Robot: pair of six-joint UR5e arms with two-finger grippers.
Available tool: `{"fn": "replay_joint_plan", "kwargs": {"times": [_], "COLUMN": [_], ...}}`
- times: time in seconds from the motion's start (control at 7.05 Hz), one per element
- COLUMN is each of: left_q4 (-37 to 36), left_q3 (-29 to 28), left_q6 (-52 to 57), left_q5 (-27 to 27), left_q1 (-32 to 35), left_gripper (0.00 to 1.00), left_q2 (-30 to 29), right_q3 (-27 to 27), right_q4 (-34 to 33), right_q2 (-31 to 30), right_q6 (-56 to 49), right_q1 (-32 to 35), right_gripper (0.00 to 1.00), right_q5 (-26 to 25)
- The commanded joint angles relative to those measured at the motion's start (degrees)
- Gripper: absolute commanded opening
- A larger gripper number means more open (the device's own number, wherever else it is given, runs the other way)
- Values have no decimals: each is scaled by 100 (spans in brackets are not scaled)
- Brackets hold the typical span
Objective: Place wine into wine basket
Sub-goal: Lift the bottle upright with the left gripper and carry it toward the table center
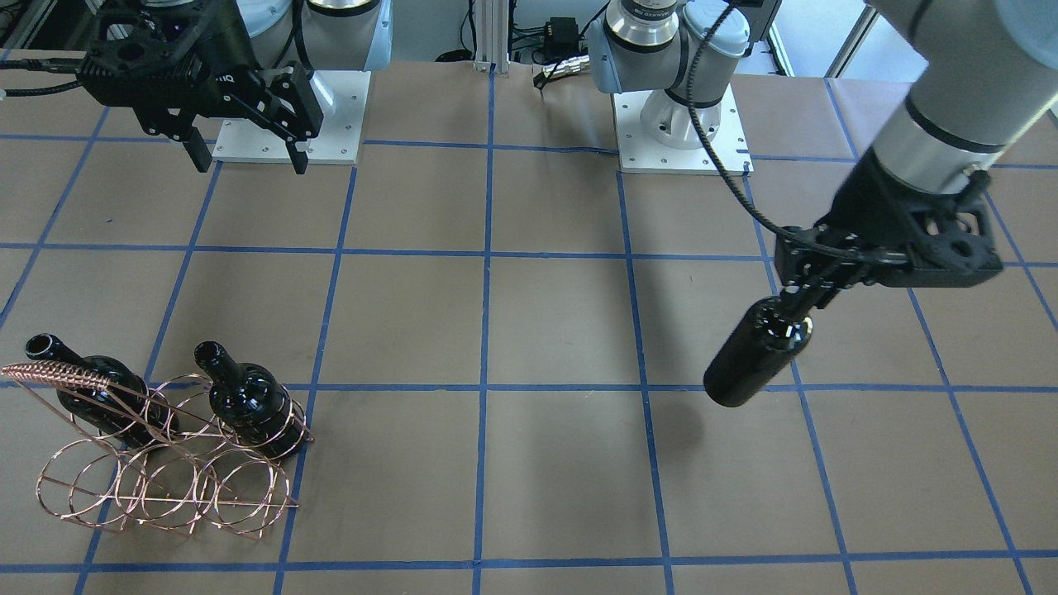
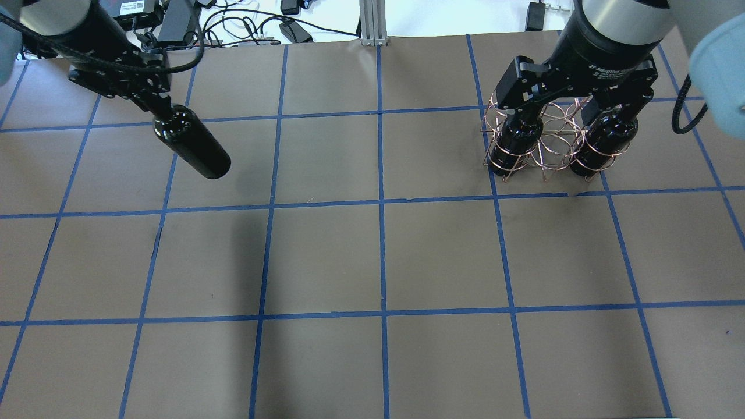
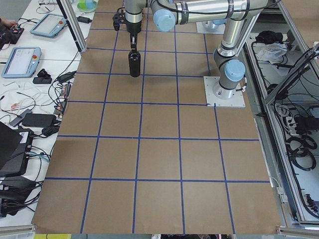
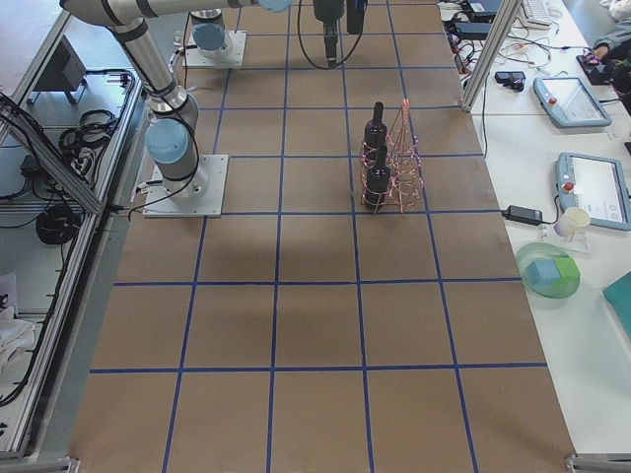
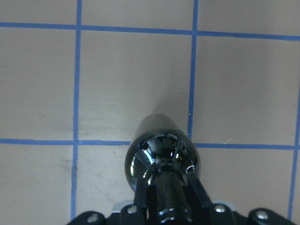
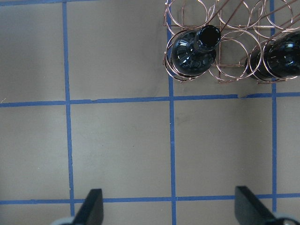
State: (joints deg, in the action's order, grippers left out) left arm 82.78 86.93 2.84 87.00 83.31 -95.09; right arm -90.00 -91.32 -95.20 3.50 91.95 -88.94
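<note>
Near the far left corner of the table (image 2: 326, 262), clamps left gripper (image 1: 798, 312) on the wine (image 1: 748, 368), neck mostly hidden; spreads right gripper (image 1: 248, 161) empty, partly masking the wine basket (image 1: 169, 467) overhead.

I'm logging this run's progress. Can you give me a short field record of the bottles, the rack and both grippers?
left gripper: shut on the neck of the held bottle, which hangs clear of the table
right gripper: open, empty, above the table near the wine basket
wine basket: two seated bottles upright in end rings, middle ring between them free
left to do: held bottle not yet in basket
</note>
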Motion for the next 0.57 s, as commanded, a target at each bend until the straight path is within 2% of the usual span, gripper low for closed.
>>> {"fn": "replay_joint_plan", "kwargs": {"times": [0.0,0.28,0.43], "left_q4": [-25,-227,-227], "left_q3": [393,754,869], "left_q6": [-975,-1958,-2006], "left_q5": [19,10,10], "left_q1": [963,1545,1730], "left_gripper": [0,0,0], "left_q2": [201,306,341], "right_q3": [0,-9,-9], "right_q4": [61,79,96], "right_q2": [1,1,27], "right_q6": [-16,-252,-262], "right_q1": [-2,7,7], "right_gripper": [100,100,100], "right_q5": [-10,112,131]}}
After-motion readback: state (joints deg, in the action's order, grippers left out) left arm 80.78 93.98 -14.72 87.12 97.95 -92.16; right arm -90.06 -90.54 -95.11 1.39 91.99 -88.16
